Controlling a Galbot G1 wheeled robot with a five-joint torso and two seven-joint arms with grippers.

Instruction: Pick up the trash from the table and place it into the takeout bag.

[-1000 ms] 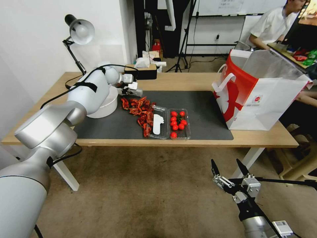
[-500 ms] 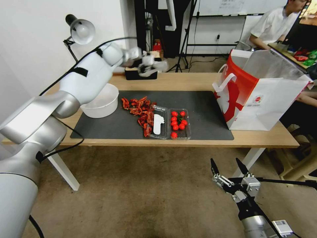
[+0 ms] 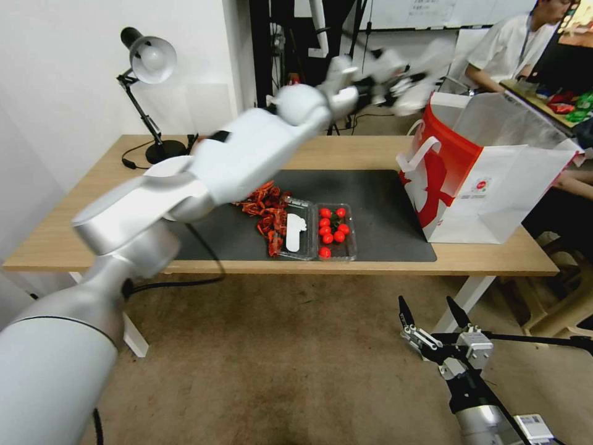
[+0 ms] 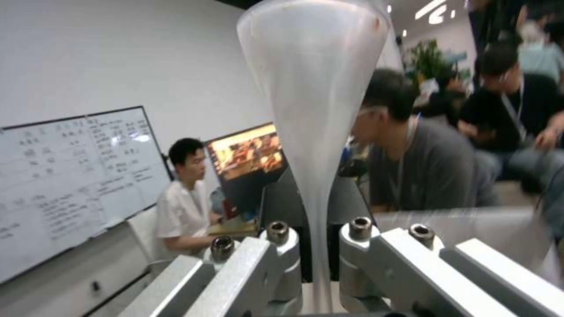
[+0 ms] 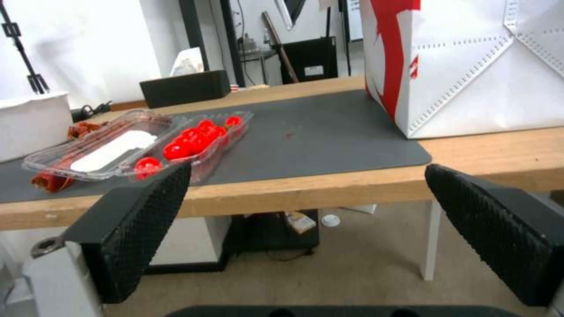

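Cup, whitish, sits pinched in my left pincer above the bag. My right pincer hangs wide open, empty, in front of the counter.

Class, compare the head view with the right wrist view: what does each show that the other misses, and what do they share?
Head view: the left arm stretched over the table, its left gripper holding a pale item near the takeout bag's open top, plus a desk lamp. Right wrist view: a black box at the table's back edge and the ribbed pads of the open right gripper close up. Both: the bag, the tomato tray, the dark mat, and the right gripper held low before the table.
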